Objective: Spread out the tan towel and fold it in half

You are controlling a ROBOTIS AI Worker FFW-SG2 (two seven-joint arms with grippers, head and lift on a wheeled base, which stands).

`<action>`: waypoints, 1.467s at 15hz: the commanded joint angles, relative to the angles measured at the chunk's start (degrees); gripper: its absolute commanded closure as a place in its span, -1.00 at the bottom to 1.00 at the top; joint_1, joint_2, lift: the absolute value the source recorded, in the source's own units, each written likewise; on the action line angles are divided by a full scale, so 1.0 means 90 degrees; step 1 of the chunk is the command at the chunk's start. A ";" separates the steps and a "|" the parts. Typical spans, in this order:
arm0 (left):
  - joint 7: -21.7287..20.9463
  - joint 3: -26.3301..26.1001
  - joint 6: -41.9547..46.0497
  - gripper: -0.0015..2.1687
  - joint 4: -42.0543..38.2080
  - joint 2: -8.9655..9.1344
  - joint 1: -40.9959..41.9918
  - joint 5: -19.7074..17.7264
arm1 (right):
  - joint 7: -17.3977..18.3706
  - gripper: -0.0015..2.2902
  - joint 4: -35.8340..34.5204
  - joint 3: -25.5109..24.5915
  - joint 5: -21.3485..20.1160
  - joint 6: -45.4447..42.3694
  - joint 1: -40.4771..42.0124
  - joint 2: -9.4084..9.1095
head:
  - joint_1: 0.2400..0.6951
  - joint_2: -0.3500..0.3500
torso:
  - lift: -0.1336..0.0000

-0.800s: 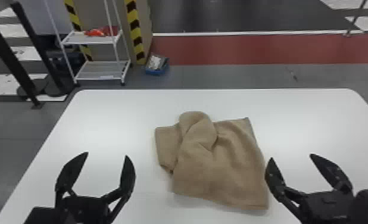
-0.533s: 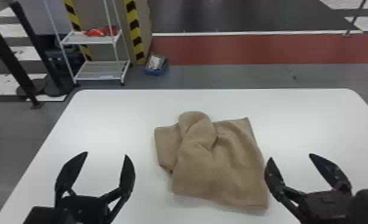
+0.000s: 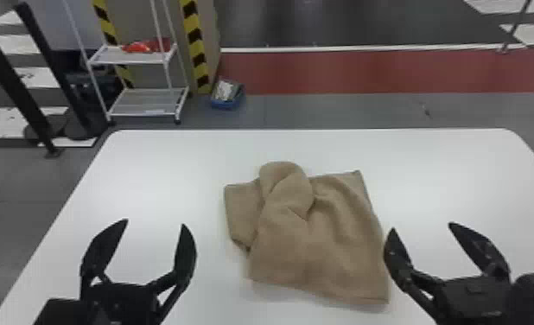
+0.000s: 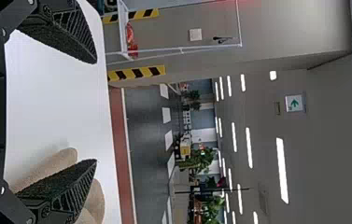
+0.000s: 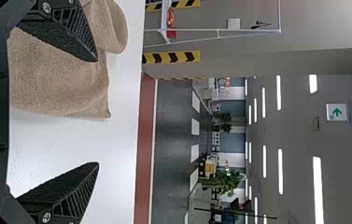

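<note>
The tan towel (image 3: pixel 322 233) lies on the white surface (image 3: pixel 158 173) in a rumpled heap, between the two arms, its far part bunched into a thick lump and its left part tucked under or folded unevenly. So neither the spreading nor the fold looks done; I'd say the whole job is left. The left fingers (image 3: pixel 156 222) are wide apart with nothing between them, and the right fingers (image 3: pixel 421 229) are just as wide and empty, one of them just beside the towel's right edge. Beyond, on the floor, stand a white rack (image 3: pixel 143 114) and a blue box (image 3: pixel 227 103), neither in the way. The lump itself seems the main obstacle.
</note>
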State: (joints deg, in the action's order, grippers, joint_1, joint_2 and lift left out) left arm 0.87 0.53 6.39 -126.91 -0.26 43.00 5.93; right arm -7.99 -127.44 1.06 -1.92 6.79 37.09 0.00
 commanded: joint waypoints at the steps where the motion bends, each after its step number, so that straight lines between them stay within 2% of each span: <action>1: 0.0001 -0.0001 -0.0002 -0.87 0.0000 0.0046 -0.0012 -0.0005 | 0.0000 -0.92 -0.0010 0.0000 -0.0002 0.0003 0.0000 -0.0006 | 1.00 0.18 | -0.86; 2: -0.0008 -0.0001 -0.0002 -0.87 0.0000 0.0046 -0.0012 0.0005 | -0.0010 -0.92 -0.0010 0.0000 -0.0021 0.0003 0.0000 -0.0006 | 1.00 0.18 | -0.86; 3: -0.0008 -0.0001 -0.0002 -0.87 0.0000 0.0046 -0.0012 -0.0005 | -0.0069 -0.92 -0.0010 0.0000 -0.0304 0.0061 -0.0019 -0.0006 | 1.00 0.18 | -0.86; 4: -0.0008 -0.0001 -0.0002 -0.87 0.0000 0.0046 -0.0012 -0.0005 | -0.0254 -0.92 -0.0030 0.0000 -0.0832 0.0061 -0.0039 -0.0006 | 1.00 0.18 | -0.86; 6: -0.0008 -0.0001 -0.0022 -0.87 0.0019 0.0046 -0.0032 -0.0005 | -0.0879 -0.92 -0.0293 0.0009 -0.1896 0.0120 0.0020 -0.0006 | 1.00 0.19 | -0.86; 8: -0.0028 -0.0001 -0.0041 -0.87 0.0029 0.0046 -0.0051 0.0005 | -0.1934 -0.93 -0.0762 0.0000 -0.2853 0.0765 0.0069 -0.0006 | 1.00 0.26 | -0.86; 10: -0.0028 -0.0030 -0.0041 -0.87 0.0029 0.0046 -0.0051 0.0005 | -0.2666 -0.93 -0.0996 0.0097 -0.4025 0.1292 0.0088 -0.0006 | 1.00 0.31 | -0.86; 11: -0.0028 -0.0040 -0.0061 -0.87 0.0029 0.0046 -0.0051 0.0005 | -0.2852 -0.92 -0.1035 0.0146 -0.4396 0.1448 0.0088 -0.0006 | 1.00 0.31 | -0.86; 14: -0.0028 -0.0040 -0.0080 -0.87 0.0029 0.0046 -0.0051 0.0005 | -0.3526 -0.92 -0.1123 0.0117 -0.5158 0.1800 0.0078 -0.0006 | 1.00 0.24 | -0.86; 22: -0.0038 -0.0030 -0.0100 -0.87 0.0107 0.0046 -0.0100 0.0005 | -0.4004 -0.87 -0.0293 0.0371 -0.5500 0.2034 -0.0430 -0.0006 | 1.00 0.19 | -0.86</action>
State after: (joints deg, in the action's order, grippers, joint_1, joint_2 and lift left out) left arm 0.53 0.11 5.49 -126.08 -0.26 42.17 6.08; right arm -43.32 -131.72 3.65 -50.43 24.45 34.28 0.00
